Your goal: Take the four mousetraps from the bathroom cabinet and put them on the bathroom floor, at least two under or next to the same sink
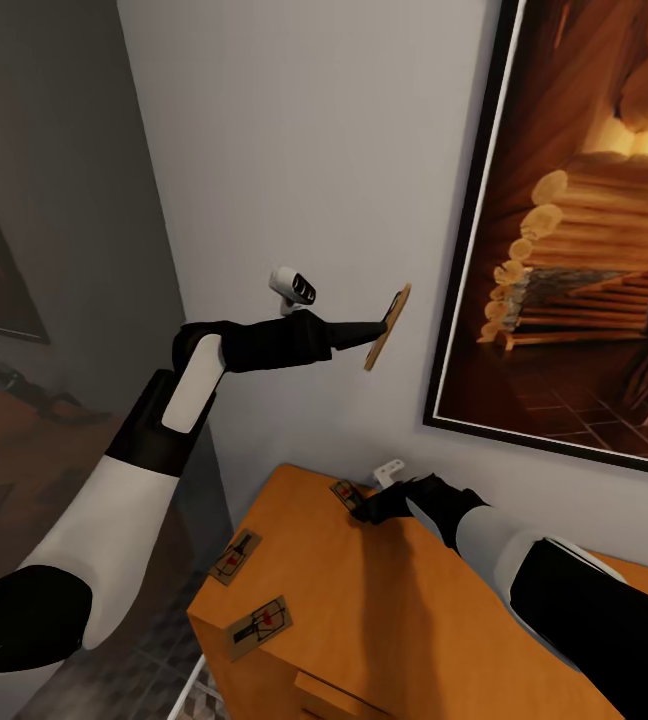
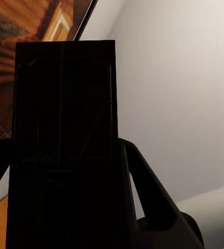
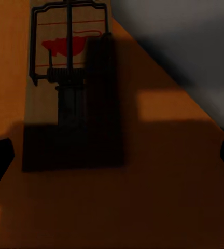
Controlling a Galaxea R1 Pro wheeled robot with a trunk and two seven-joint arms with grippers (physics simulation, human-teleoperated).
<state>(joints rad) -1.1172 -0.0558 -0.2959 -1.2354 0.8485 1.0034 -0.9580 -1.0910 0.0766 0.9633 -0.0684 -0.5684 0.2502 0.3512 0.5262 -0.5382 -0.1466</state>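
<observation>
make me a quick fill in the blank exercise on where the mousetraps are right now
1. The left pincer holds one mousetrap up in front of the ____.
2. The cabinet top carries ____ mousetraps.
3. The right pincer hovers, open, at the mousetrap nearest the wall, with its fingers ____ that trap.

Missing words: wall; three; not touching
</observation>
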